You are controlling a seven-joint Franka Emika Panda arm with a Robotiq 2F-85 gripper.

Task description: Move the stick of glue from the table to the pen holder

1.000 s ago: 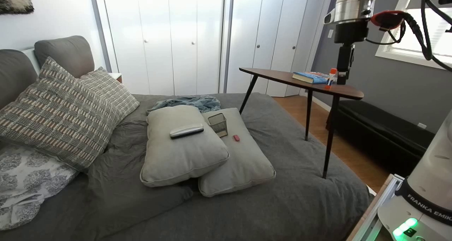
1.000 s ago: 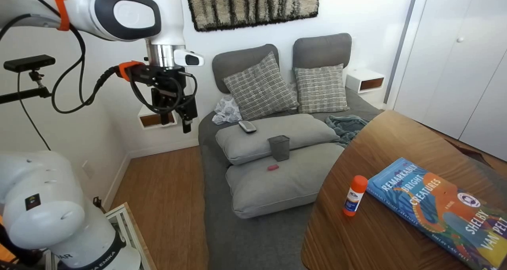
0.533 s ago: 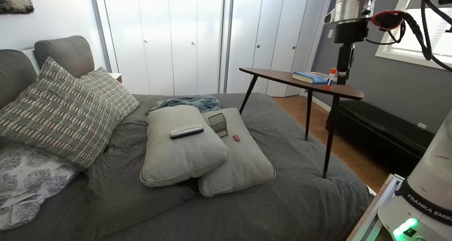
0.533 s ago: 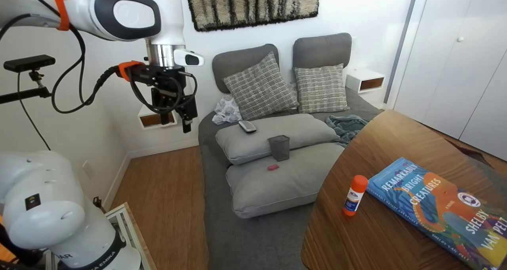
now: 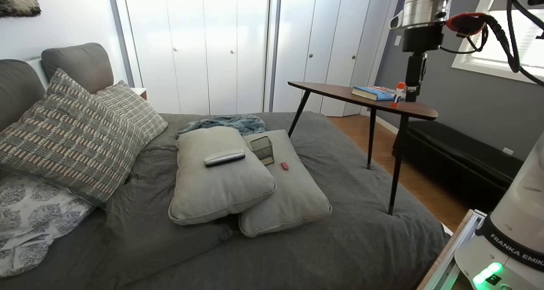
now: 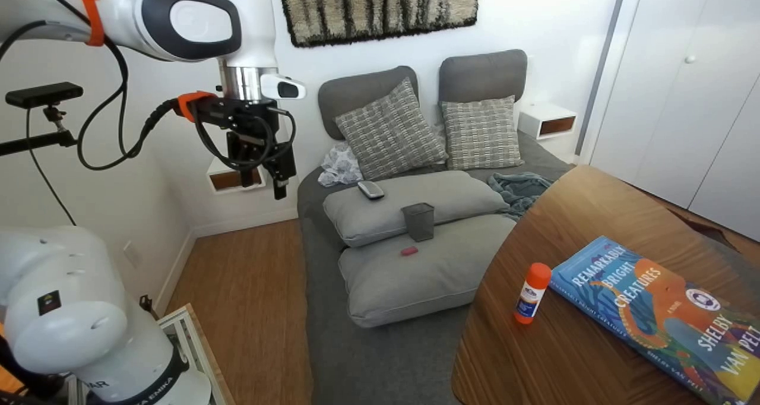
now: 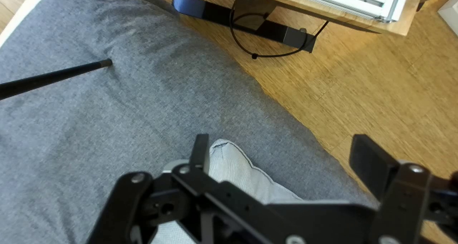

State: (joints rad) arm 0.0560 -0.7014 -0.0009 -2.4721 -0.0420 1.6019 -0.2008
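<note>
The glue stick (image 6: 530,292), white and blue with orange cap and base, stands upright on the brown wooden table (image 6: 558,357); it also shows in an exterior view (image 5: 398,94). The pen holder (image 6: 420,222), a small dark mesh cup, sits on the lower grey cushion by the upper one; in an exterior view (image 5: 262,149) it looks slightly tilted. My gripper (image 6: 263,188) points down in the air, well apart from both. In the wrist view my gripper (image 7: 281,144) is open and empty, above the bed and a cushion corner. The glue stick and pen holder are out of the wrist view.
A blue book (image 6: 653,310) lies beside the glue stick. A small red block (image 6: 409,251) lies on the lower cushion (image 6: 427,280) near the pen holder. A silver-and-black case (image 5: 224,157) lies on the upper cushion (image 5: 216,188). A black table leg (image 7: 53,76) stands on the bed.
</note>
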